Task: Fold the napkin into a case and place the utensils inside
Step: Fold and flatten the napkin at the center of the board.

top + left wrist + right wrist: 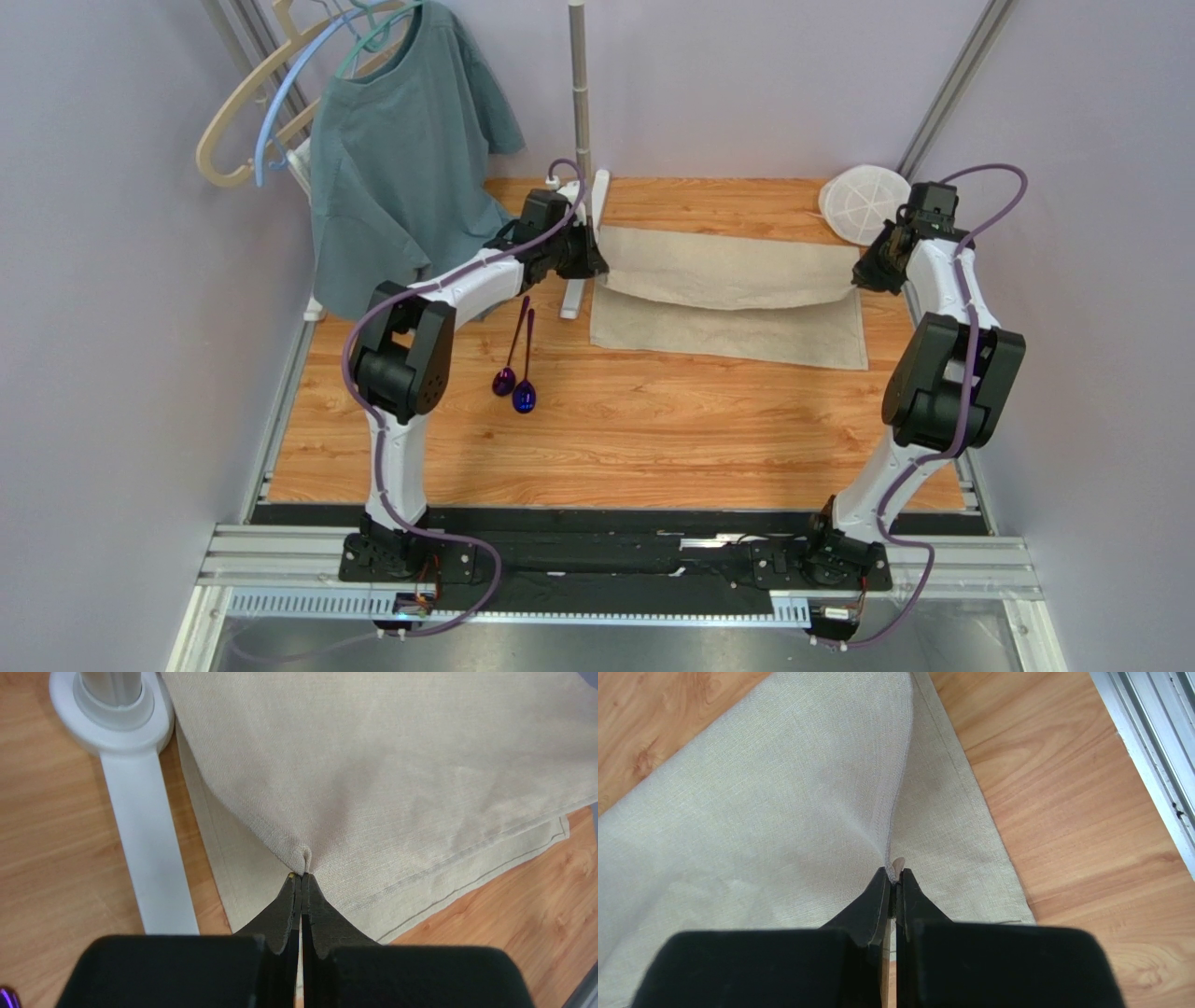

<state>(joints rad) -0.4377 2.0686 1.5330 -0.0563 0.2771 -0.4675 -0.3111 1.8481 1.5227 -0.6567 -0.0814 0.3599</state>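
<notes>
Beige woven napkin [730, 273], folded oblong, corners pinched.

Wooden counter [673, 434] carrying a beige napkin [730, 333], partly doubled over. Two purple spoons [514, 378] lie left of the napkin, a white stand foot [578, 287] just beside its left edge, and a white mesh disc [864, 203] near its far right corner.

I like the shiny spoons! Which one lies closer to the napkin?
The spoon with the bluer bowl. It lies on the napkin side of the other spoon, whose bowl looks more pinkish purple.
</notes>
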